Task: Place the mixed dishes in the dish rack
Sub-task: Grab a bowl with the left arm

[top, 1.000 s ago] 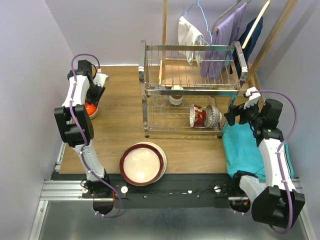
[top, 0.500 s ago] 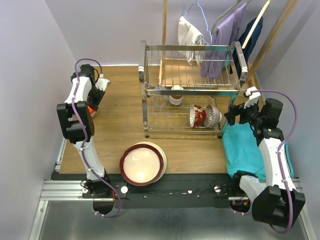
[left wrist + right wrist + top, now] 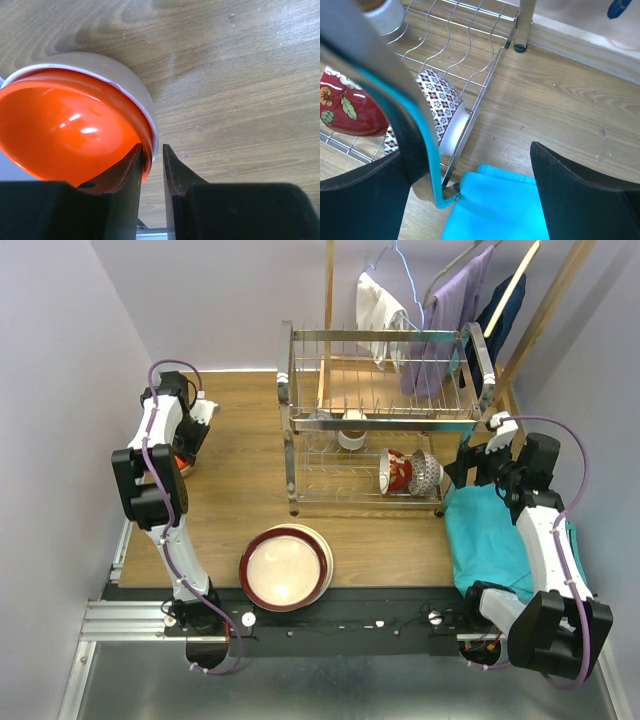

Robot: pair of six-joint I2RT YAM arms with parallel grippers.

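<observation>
The orange bowl (image 3: 65, 120), well left of the dish rack (image 3: 380, 423), is seen with its rim between the left gripper's part-open jaws. The right gripper (image 3: 470, 175) is pictured with jaws wide apart beside the rack's right end.

Teal cloth (image 3: 490, 540) lies at the wooden table's (image 3: 240, 460) right edge; garments (image 3: 445, 310) hang behind on a stand (image 3: 328, 300)

Wood-grain table (image 3: 235, 490), lilac walls (image 3: 60, 340) (clothes (image 3: 445, 300) hanging behind).

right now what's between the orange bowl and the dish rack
Just bare table between the orange bowl and the dish rack, as the top view shows.
</observation>
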